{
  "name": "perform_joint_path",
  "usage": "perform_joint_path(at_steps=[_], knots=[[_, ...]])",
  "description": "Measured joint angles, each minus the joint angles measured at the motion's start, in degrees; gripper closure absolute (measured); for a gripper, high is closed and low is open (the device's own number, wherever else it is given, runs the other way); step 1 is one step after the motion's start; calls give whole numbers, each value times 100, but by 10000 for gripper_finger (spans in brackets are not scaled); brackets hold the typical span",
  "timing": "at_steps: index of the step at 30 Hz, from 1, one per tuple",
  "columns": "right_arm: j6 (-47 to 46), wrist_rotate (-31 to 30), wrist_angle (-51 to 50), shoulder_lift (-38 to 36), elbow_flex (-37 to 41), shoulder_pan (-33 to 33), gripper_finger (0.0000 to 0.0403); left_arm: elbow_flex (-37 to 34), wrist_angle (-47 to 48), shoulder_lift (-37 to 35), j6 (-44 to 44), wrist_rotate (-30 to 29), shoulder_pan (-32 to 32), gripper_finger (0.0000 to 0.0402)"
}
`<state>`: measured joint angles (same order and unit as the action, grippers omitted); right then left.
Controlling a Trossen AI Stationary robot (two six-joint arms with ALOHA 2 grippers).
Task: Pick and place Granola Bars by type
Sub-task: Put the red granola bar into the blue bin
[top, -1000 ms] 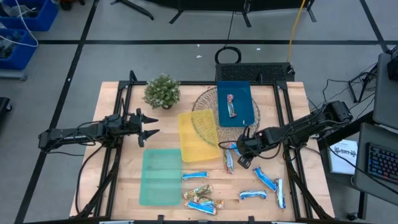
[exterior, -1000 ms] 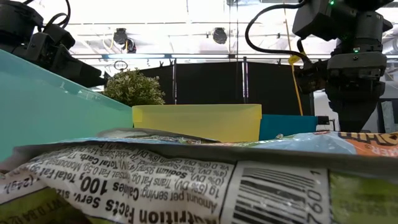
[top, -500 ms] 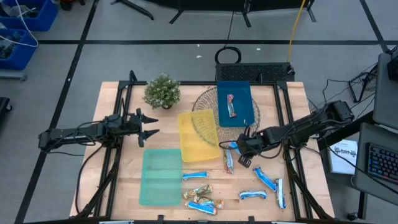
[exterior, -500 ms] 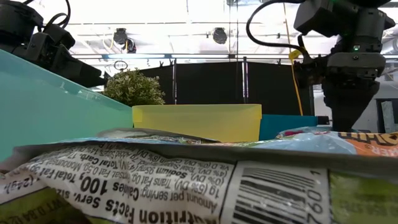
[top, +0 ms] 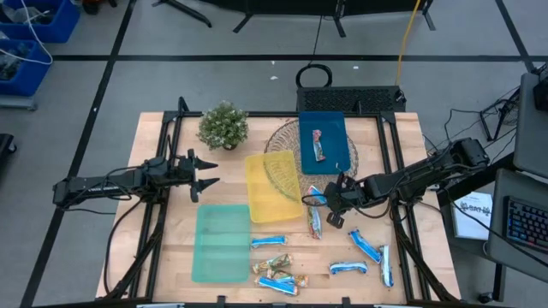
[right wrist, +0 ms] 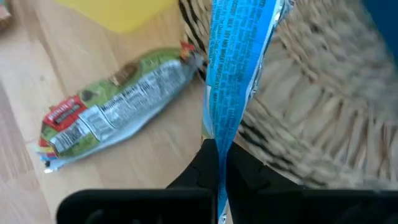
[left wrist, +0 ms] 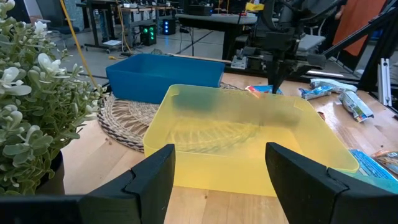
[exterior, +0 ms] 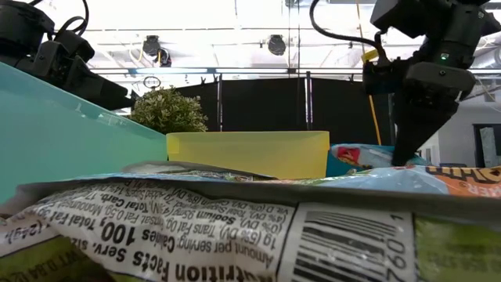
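blue bar (right wrist: pixel 233 74), yellow tray (top: pixel 272 188), green tray (top: pixel 221 244)

My high camera looks straight down on the whole wooden table (top: pixel 171 257). The low one sits level, pressed against a wrapper. Each wrist camera looks forward along its fingers; high, low and left-wrist views share the translucent yellow rectangular tray (top: pixel 272 188) (exterior: pixel 247 153) (left wrist: pixel 249 134).

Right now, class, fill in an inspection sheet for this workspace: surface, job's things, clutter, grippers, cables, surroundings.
Surface: wooden table.
Job's things: one blue bar pinched and lifted; one bar in the blue tray; others loose on the table's near side.
Clutter: potted plant, woven mat, yellow tray, green tray.
Grippers: right gripper shut on the bar; left gripper open, idle.
Cables: yellow cable beyond table.
Surroundings: blue bins, keyboard.
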<state>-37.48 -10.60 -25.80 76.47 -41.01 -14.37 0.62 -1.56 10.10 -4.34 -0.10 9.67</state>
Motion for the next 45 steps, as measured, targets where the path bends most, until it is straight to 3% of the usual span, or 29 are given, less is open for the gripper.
perform_joint_path(at_steps=[20,29,34,45], knots=[[833,-330,2256,-827,1438,0,401,2,-1,-1,-1,0,-1,146],[1520,-269,4351,-1099,2583,0,401,1,0,0,0,1,1,146],[1701,10,5055,-1298,3024,13,401,2,-2,-2,0,0,1,146],[1915,923,5287,-1736,3330,13,400,1,-2,-2,0,2,0,146]])
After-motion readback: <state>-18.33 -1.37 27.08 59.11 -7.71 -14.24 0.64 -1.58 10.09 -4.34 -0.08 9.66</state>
